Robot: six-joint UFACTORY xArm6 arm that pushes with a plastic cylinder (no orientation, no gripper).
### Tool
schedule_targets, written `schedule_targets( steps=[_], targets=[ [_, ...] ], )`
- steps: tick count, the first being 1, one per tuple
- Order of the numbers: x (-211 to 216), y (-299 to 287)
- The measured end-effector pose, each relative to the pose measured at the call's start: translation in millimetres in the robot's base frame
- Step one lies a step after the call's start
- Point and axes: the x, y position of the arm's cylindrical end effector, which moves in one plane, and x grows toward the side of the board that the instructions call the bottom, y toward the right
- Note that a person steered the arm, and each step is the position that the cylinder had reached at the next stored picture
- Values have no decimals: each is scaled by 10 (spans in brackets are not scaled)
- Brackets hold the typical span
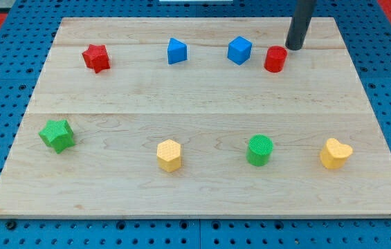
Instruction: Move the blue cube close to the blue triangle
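The blue cube (239, 50) sits on the wooden board near the view's top, right of centre. The blue triangle (176, 51) lies to its left, about a block and a half away. A red cylinder (275, 59) stands just right of the blue cube. My tip (294, 48) is at the view's top right, just up and right of the red cylinder, with the cylinder between it and the blue cube. The rod rises out of the view's top.
A red star (96, 57) lies at the top left. Along the bottom row stand a green star (57, 135), a yellow hexagon (169, 155), a green cylinder (259, 150) and a yellow heart (335, 153). The board's edge (202, 214) borders a blue pegboard.
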Motion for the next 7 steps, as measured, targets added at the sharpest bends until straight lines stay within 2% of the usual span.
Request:
schedule_targets(
  steps=[1,2,3,5,6,7],
  targets=[
    [164,-325],
    [966,-230],
    [815,-229],
    [-27,-184],
    [8,-595],
    [330,-639]
  ],
)
